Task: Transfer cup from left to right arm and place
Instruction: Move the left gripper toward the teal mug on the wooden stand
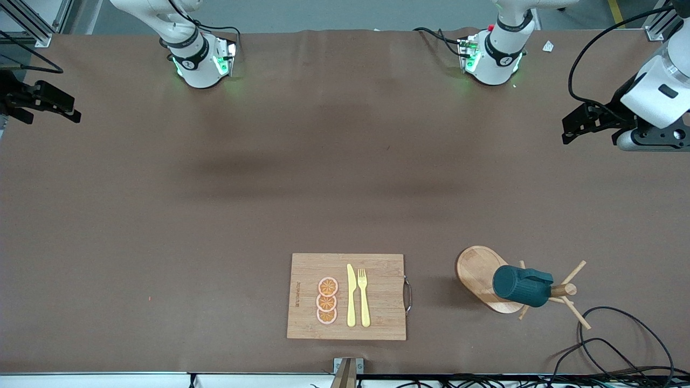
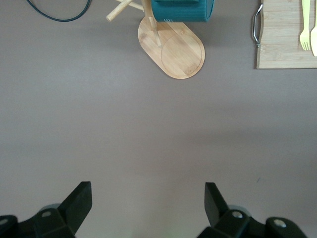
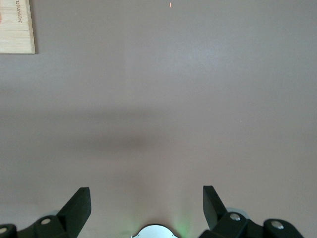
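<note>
**A:** Front view first, where's the cup (image 1: 522,287)?

**B:** Hanging on the wooden peg rack (image 1: 560,291), toward the left arm's end of the worktop (image 1: 215,215), in the strip nearest the camera. It lies on its side, long axis roughly level: closed bottom toward the cutting board (image 1: 346,296), mouth toward the rack's post. It sits over the rack's oval base (image 1: 477,269). The board beside it carries three orange slices (image 1: 326,300), a yellow knife (image 1: 351,295) and a yellow fork (image 1: 364,296).

**A:** And the hands?

**B:** Left hand (image 1: 579,123) is up at the left arm's end, right hand (image 1: 46,102) at the other end, both well apart from the cup. Both arms just wait.

**A:** Left wrist view?

**B:** Left hand (image 2: 147,201) has its fingers (image 2: 79,201) spread wide with nothing between them, over bare worktop. The cup (image 2: 182,10) shows at the frame edge above the oval base (image 2: 173,49), ribbed side facing the camera. Board handle (image 2: 256,25) nearby.

**A:** Right wrist view?

**B:** Right hand (image 3: 146,201) spread wide too, empty, over bare worktop. Only a corner of the board (image 3: 16,27) shows; no cup here.
</note>
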{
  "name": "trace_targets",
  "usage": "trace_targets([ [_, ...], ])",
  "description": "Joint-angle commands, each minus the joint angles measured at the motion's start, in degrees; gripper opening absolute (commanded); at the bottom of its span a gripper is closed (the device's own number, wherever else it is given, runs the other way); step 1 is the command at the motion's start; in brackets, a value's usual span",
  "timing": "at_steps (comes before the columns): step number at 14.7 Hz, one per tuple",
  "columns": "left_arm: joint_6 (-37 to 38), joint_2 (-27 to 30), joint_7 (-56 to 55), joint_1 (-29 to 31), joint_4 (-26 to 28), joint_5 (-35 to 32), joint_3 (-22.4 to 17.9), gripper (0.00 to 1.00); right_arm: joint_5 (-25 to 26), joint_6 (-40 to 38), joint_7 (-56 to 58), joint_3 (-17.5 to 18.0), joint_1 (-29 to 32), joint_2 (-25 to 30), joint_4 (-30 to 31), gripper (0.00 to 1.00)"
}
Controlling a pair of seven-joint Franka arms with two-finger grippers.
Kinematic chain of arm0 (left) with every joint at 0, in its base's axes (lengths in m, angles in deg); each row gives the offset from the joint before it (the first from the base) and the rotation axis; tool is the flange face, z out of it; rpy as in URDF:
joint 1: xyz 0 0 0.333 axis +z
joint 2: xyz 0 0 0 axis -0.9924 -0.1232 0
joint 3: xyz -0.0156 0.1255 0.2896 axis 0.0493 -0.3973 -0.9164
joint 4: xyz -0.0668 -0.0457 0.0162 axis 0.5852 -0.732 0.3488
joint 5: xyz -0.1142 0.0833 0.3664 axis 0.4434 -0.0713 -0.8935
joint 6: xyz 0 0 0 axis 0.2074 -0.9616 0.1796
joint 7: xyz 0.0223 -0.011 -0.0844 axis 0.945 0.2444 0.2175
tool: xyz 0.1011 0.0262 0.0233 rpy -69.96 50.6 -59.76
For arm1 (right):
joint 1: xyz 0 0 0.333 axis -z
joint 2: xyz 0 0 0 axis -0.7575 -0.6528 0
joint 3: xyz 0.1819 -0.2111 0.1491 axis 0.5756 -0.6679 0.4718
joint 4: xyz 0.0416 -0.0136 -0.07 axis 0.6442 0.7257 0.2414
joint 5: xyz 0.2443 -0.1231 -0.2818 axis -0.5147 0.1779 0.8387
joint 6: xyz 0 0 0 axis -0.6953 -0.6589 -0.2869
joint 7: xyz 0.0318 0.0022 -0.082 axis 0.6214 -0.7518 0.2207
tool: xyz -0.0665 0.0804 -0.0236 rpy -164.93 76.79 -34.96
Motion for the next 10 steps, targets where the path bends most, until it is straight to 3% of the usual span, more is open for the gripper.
trace_targets([
  [1,0.53,0.3,0.9,0.28,-0.6,-0.32,0.01,1.0,-0.61,0.3,0.45,0.77,1.48,1.53,1.51,1.0],
  [8,-1.31,-2.69,-1.03,0.54,-4.38,-0.24,-0.52,1.0,-0.78,0.3,0.44,0.42,2.09,1.44,1.51,1.0],
  [10,-2.89,-3.74,-6.88,0.72,-4.38,0.03,-0.52,1.0,-0.34,0.56,0.53,0.86,1.66,1.44,1.51,1.0],
])
